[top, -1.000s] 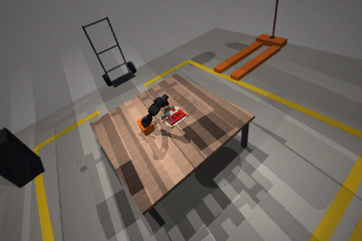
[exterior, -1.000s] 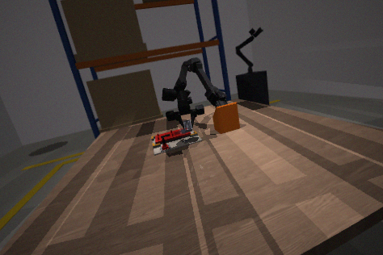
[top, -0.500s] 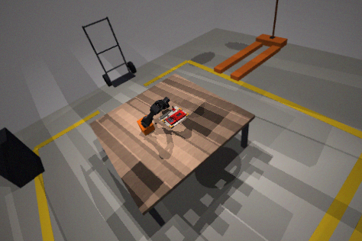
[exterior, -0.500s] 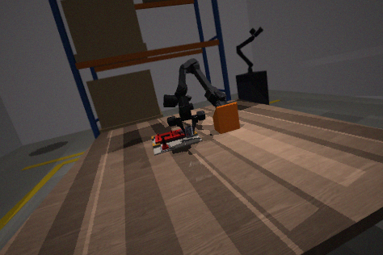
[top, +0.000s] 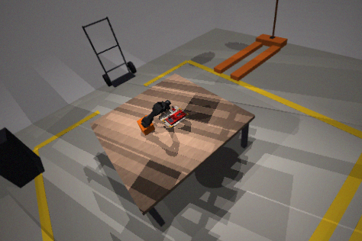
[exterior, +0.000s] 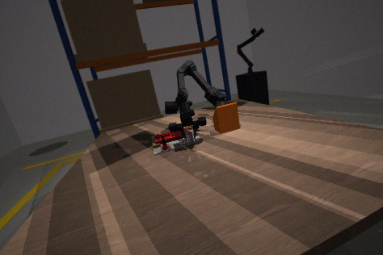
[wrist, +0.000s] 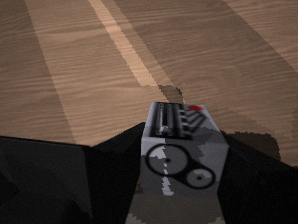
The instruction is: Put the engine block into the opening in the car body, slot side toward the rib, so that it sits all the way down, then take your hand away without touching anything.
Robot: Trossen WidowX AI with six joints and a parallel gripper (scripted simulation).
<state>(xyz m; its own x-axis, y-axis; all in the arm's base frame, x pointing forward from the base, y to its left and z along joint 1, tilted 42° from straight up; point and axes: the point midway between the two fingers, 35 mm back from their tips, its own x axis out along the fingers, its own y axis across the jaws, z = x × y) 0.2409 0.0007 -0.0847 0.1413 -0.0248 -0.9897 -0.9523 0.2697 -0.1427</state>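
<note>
My gripper (exterior: pixel 189 135) (wrist: pixel 176 131) is shut on the grey engine block (wrist: pixel 181 167). The wrist view shows the block between the dark fingers, its two-pulley face toward the camera and its dark, slotted top with a red spot beyond. The red car body (top: pixel 178 117) (exterior: pixel 163 137) lies on a pale plate (exterior: pixel 158 151) on the table. In the exterior view my gripper is low, at the right end of the pale plate, beside the car body. The opening and the rib are hidden or too small to make out. Whether the block touches anything below cannot be told.
The orange arm base (top: pixel 146 126) (exterior: pixel 227 119) stands on the wooden table (top: pixel 126 152) (exterior: pixel 226 186) near the car body. A small red part (exterior: pixel 165 144) stands on the pale plate. A hand truck (top: pixel 102 53), a pallet truck (top: pixel 272 40) and shelving (exterior: pixel 147 53) stand beyond the table.
</note>
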